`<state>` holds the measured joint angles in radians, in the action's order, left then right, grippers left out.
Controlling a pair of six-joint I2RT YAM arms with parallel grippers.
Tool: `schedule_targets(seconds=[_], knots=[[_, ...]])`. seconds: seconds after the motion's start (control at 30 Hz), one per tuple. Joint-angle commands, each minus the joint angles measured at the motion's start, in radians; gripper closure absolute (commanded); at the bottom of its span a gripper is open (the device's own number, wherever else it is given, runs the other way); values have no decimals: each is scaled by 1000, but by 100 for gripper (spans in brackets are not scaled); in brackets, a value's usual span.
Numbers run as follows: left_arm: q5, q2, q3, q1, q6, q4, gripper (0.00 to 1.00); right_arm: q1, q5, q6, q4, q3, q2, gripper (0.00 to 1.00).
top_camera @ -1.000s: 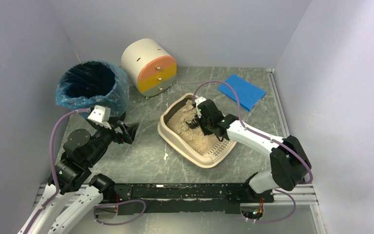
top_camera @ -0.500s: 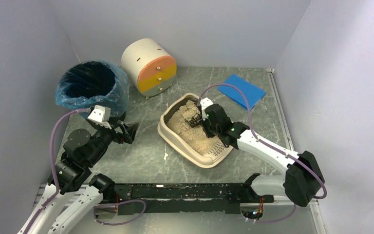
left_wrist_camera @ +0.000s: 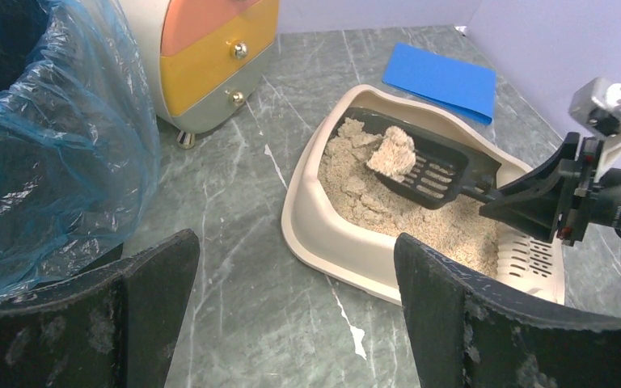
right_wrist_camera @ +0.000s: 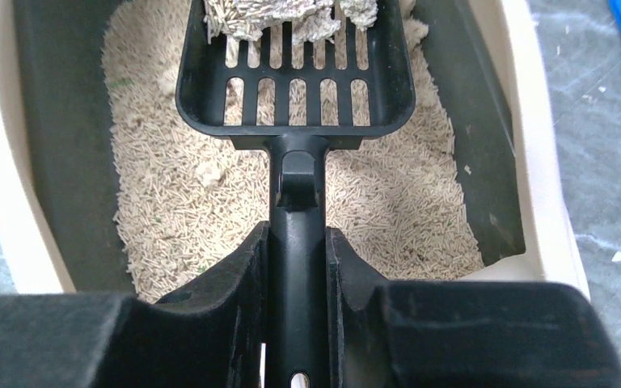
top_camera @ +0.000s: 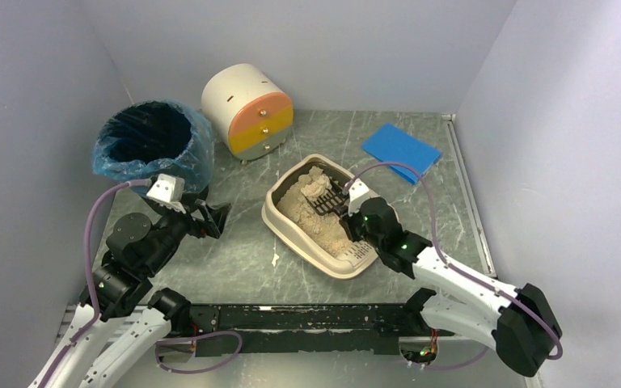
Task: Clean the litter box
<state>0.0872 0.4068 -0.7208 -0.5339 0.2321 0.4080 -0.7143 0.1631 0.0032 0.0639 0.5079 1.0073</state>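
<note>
Near the left edge, the left gripper (top_camera: pixel 213 218) hangs with its black fingers spread wide around nothing, just beside the round bin (top_camera: pixel 198 153) lined with crinkled blue plastic in the far left corner. A white cylindrical drawer unit (top_camera: pixel 247 109) with orange and yellow fronts stands at the far edge. The litter box (left_wrist_camera: pixel 323 242) sits mid-desk: a shallow, smooth beige plastic tray with a rounded rim, filled with pale pellet-like litter. Its long axis runs diagonally from the far edge toward the near right corner, with the slotted ledge at the near end. The right gripper (right_wrist_camera: pixel 295 259) pinches the handle of a black slotted scoop (left_wrist_camera: pixel 428 166), which carries a clump (left_wrist_camera: pixel 392 153). A flat blue sheet (top_camera: pixel 402 151) lies toward the far right corner.
</note>
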Motion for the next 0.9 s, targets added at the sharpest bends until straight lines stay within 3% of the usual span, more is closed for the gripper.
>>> schedule_targets(seconds=[0.0, 0.3, 0.43, 0.57, 0.87], knots=[[21, 2, -14, 2, 2, -16, 6, -5, 3, 5, -153, -30, -84, 100], [32, 2, -14, 2, 6, -14, 5, -6, 70, -30, -208, -128, -288, 100], [25, 12, -12, 2, 6, -18, 5, -18, 18, -45, -211, -133, -303, 100], [26, 19, -14, 3, 4, -16, 6, -35, 93, -53, -226, -158, -346, 100], [23, 24, -11, 3, 7, -18, 6, -43, 92, -59, -203, -142, -338, 100]])
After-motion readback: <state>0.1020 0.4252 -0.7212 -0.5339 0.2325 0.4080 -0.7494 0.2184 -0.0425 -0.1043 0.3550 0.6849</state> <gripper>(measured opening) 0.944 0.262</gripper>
